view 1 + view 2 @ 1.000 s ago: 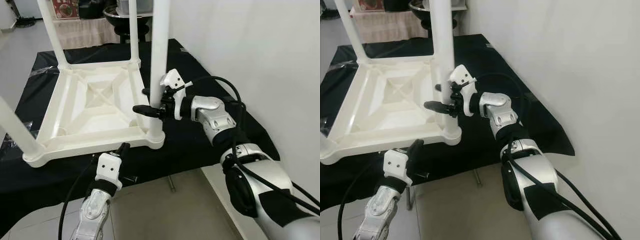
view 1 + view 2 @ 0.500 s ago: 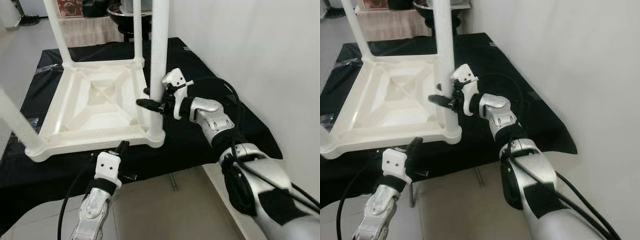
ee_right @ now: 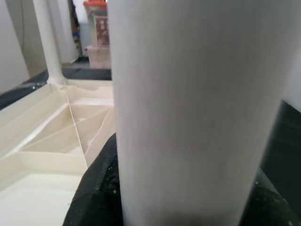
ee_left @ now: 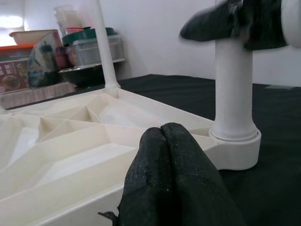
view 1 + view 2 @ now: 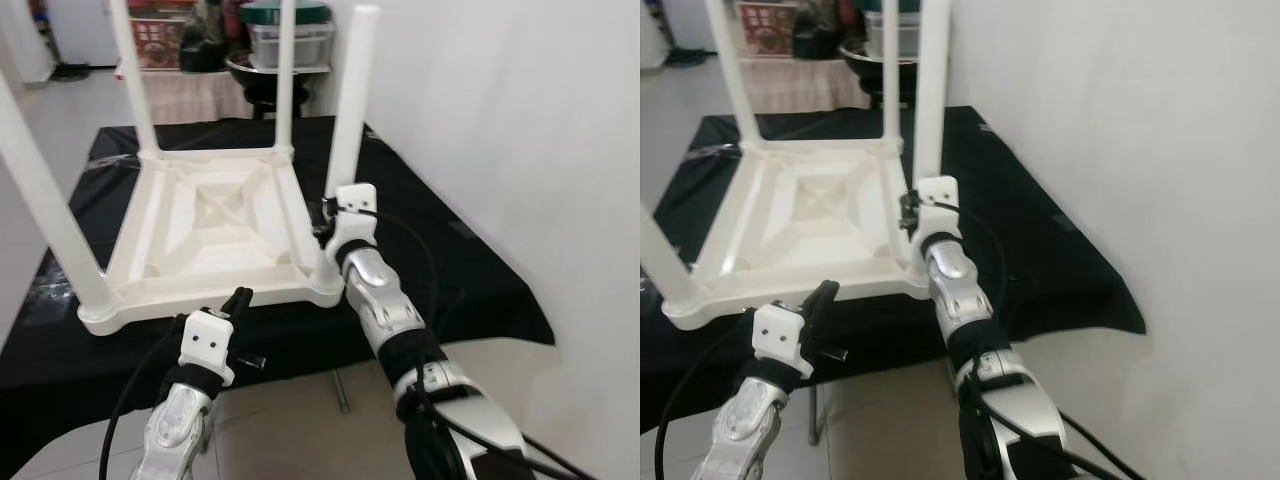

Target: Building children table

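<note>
A white plastic children's table [image 5: 215, 215] lies upside down on a black cloth, with its legs pointing up. My right gripper [image 5: 328, 230] is shut on the lower part of the near right leg [image 5: 347, 110], just above its socket. In the right wrist view that leg [image 3: 188, 103] stands between the black fingers [image 3: 94, 188]. My left gripper [image 5: 238, 300] hovers just in front of the table's near edge, apart from it. Its fingertips [image 4: 162, 134] are pressed together with nothing between them.
The black cloth [image 5: 450, 270] covers a low platform whose front edge runs just before me, with tiled floor [image 5: 300, 420] below. A white wall [image 5: 500, 120] is close on the right. Boxes and a dark bowl [image 5: 262, 70] stand behind the table.
The whole view has tilted up and shifted. My right forearm now reaches the leg from the front instead of from the right, still gripping it. The left gripper stays by the near edge.
</note>
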Motion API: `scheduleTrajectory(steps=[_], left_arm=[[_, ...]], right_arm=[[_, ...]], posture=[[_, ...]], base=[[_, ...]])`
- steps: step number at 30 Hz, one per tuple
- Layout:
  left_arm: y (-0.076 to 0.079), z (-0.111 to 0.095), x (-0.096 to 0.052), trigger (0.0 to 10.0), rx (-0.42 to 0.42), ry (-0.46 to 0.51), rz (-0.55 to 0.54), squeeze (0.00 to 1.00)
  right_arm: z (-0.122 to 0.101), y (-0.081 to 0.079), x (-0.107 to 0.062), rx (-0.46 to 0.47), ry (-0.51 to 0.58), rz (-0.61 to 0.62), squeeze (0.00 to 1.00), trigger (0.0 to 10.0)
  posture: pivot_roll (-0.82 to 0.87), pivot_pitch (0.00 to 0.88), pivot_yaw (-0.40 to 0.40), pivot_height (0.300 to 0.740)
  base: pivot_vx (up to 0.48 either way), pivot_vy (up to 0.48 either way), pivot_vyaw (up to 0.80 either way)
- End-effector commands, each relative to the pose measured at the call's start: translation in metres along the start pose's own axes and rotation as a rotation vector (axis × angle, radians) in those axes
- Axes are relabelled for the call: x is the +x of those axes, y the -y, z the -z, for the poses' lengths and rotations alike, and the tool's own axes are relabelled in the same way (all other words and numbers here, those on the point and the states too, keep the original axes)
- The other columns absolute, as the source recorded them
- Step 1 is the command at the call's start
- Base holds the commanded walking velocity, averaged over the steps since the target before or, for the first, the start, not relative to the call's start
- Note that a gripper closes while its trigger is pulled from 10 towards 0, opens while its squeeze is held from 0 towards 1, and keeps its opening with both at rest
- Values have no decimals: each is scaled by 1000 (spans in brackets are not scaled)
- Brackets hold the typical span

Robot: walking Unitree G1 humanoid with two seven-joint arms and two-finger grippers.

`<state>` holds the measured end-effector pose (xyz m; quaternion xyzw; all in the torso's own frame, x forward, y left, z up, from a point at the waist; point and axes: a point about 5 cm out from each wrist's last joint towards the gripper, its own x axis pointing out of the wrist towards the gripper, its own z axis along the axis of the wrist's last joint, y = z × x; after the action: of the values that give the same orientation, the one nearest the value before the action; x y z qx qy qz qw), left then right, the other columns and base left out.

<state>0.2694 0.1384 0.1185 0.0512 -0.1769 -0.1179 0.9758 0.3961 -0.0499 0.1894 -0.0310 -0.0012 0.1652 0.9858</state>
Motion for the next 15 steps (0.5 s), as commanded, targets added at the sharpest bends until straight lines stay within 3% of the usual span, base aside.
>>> scheduleTrajectory(steps=[1, 3, 7, 8, 9, 10, 13, 15], left_arm=[[1, 5, -2, 10000, -3, -23, -9, 0], [2, 4, -2, 10000, -4, -23, -6, 0], [2, 4, -2, 10000, -6, -23, -5, 0], [4, 3, -2, 10000, -11, -22, 0, 0], [4, 3, -2, 10000, -11, -22, 0, 0], [7, 2, -4, 10000, -20, -23, 16, 0], [9, 2, -4, 10000, -28, -25, 30, 0], [12, -2, -9, 10000, -24, -20, 38, 0]], right_arm=[[29, -5, -7, 15, -118, -39, 1000, 10000], [14, -7, -10, 15, -56, -80, 1000, 10000], [7, -4, -9, 15, -25, -149, 1000, 10000], [-5, 2, -7, -14, 19, -284, 847, 10000], [-5, 2, -7, -14, 19, -284, 847, 10000], [-16, 11, -7, -74, 46, -415, 0, 10000], [-21, 16, -7, -115, 54, -486, 0, 10000], [-28, 23, -9, -173, 41, -614, 0, 10000]], posture=[[66, 152, -64, 740], [67, 153, -67, 740], [68, 153, -68, 740], [68, 164, -71, 740], [68, 164, -71, 740], [76, 175, -71, 740], [76, 175, -71, 740], [93, 195, -74, 740]], base=[[0, 0, 0], [0, 0, 0], [0, 0, 0], [0, 0, 0], [0, 0, 0], [0, 0, 0], [0, 0, 0], [0, 0, 0]])
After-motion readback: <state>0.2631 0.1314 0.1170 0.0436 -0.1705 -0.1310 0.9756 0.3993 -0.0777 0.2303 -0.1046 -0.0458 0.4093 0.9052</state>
